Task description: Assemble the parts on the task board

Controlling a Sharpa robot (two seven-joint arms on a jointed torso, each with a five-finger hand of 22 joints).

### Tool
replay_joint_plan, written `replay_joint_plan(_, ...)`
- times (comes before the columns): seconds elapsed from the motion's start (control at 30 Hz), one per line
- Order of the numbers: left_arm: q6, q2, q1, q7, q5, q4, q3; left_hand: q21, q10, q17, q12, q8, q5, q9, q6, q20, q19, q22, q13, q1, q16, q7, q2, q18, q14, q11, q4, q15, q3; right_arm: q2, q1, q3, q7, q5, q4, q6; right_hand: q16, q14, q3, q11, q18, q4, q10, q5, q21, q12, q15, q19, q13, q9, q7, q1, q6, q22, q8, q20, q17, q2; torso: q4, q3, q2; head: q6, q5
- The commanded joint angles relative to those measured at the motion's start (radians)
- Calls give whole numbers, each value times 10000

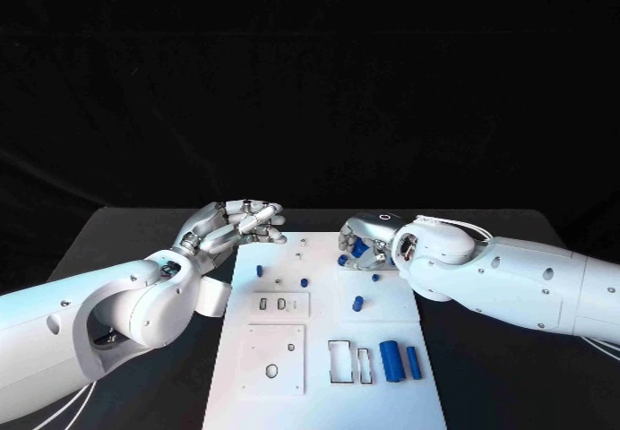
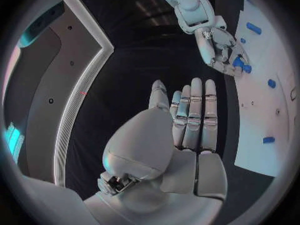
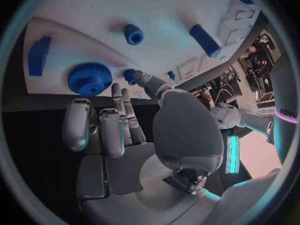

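Right silver hand (image 1: 363, 244) poised at white task board's (image 1: 323, 394) far edge, reaching for small blue gear (image 3: 130, 75), likely for insertion; left silver hand (image 1: 236, 226) beside board, empty, fingers apart.

In the head view the right hand (image 1: 363, 245) covers part of the task board (image 1: 323, 394) at its far right corner, and the small blue parts (image 1: 345, 260) just beneath its fingers are half hidden, so whether it holds one cannot be told. The board's near end is cut off by the picture's bottom edge. In the right wrist view the blue block (image 3: 39, 55) beside the blue gear (image 3: 90, 78) sits at the circle's rim, its shape bent and unclear.
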Motion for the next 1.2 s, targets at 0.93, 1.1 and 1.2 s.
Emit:
replay_joint_plan(0.93, 34, -60, 55, -190, -40, -76, 33, 81, -189, 91, -115, -68, -67, 62, -126, 48, -72, 32, 16, -36, 95, 28, -7, 69, -112, 14, 41, 15, -260, 158, -104, -3, -99, 4, -2, -1121, 495, 702, 1348, -559, -335, 24, 1544, -616, 810, 556, -455, 413, 579, 1008, -445, 873, 1189, 1215, 777, -368, 625, 817, 45, 25, 312, 162, 70)
replay_joint_plan(1.1, 19, -73, 55, -236, -40, -101, 33, 89, -230, 123, -125, -87, -85, 77, -166, 54, -88, 38, 21, -30, 113, 43, -5, 67, -140, 26, 33, 23, -259, 194, -100, 0, -294, -46, 97, -1563, 525, 712, 1325, -577, -348, -5, 1576, -771, 846, 560, -478, 435, 679, 1186, -467, 850, 1172, 1284, 859, -401, 668, 825, 53, 18, 329, 214, 74)
replay_joint_plan(1.2, 16, -78, 56, -254, -40, -113, 33, 92, -244, 134, -127, -94, -94, 82, -180, 56, -93, 41, 23, -29, 121, 49, -4, 66, -148, 31, 30, 26, -259, 282, -86, 2, -370, -63, 132, -1727, 528, 713, 1324, -577, -349, -12, 1559, -789, 850, 549, -479, 437, 687, 1204, -468, 849, 1164, 1292, 863, -403, 673, 818, 59, 9, 341, 252, 70)
